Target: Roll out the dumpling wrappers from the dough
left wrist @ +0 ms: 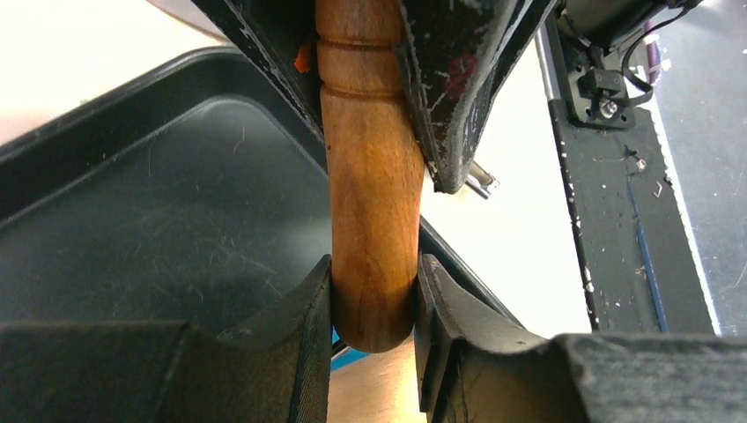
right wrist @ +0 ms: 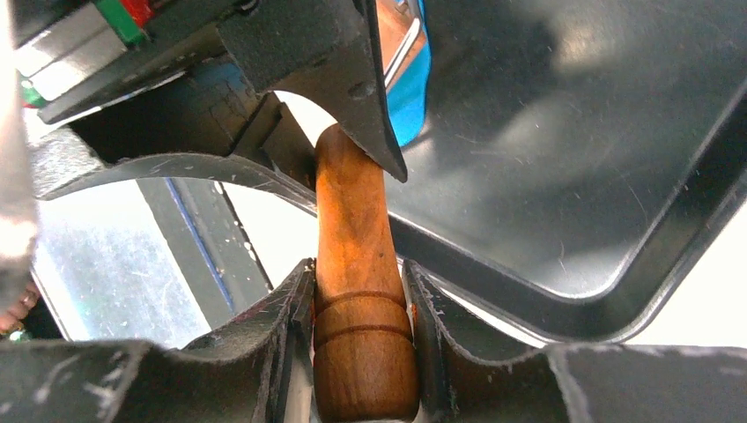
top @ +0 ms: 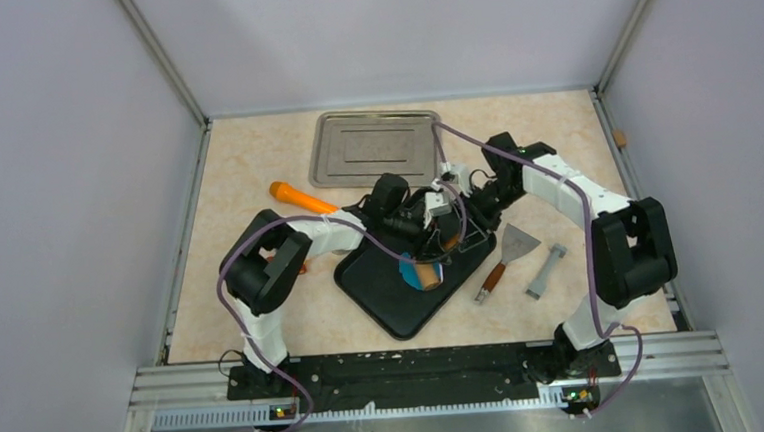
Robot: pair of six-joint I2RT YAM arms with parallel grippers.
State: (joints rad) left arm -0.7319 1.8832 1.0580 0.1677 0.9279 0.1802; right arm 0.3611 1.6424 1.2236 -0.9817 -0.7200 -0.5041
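Top external view: both arms meet over the black tray [top: 383, 298] at mid-desk. Left wrist view: the left pincer [left wrist: 372, 295] is partly closed, its jaws clamping the smooth rounded end of a wooden rolling pin [left wrist: 370, 203]. Right wrist view: the right pincer [right wrist: 359, 304] is likewise partly closed, on the grooved end of the same pin. The blue dough [right wrist: 412, 99] lies on the tray just beyond the left pincer, toward the arm bases; its shape is largely hidden. No finished wrappers are visible. For a good pass, both arms should probably travel together with the pin's handle tilted, keep its roller on the dough and press evenly, so that neither end digs in or slips from its grip.
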